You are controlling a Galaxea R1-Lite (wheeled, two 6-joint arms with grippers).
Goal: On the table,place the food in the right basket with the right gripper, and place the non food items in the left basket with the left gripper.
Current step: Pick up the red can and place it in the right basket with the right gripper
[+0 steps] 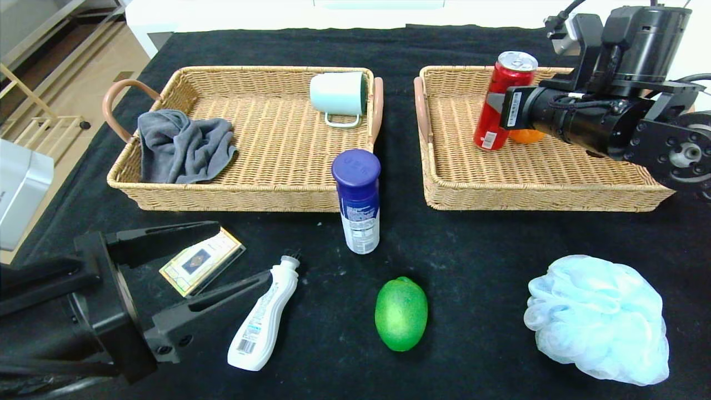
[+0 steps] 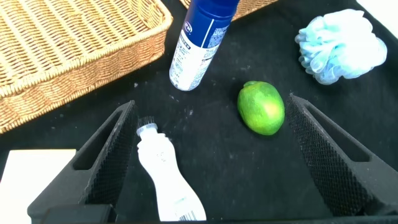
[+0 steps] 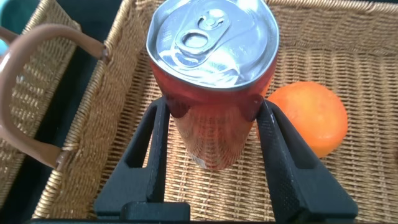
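Observation:
My right gripper is shut on the red drink can inside the right basket. Both fingers press the can's sides, and its base is at or just above the wicker floor. My left gripper hangs open over the table's front left, empty. The gold-edged card box lies between its fingers in the head view, and the white bottle lies just beside the near one. On the black table are the blue-capped canister, upright, the lime and the blue pouf.
The left basket holds a grey cloth and a mint mug on its side. An orange lies in the right basket next to the can. A narrow strip of cloth separates the baskets.

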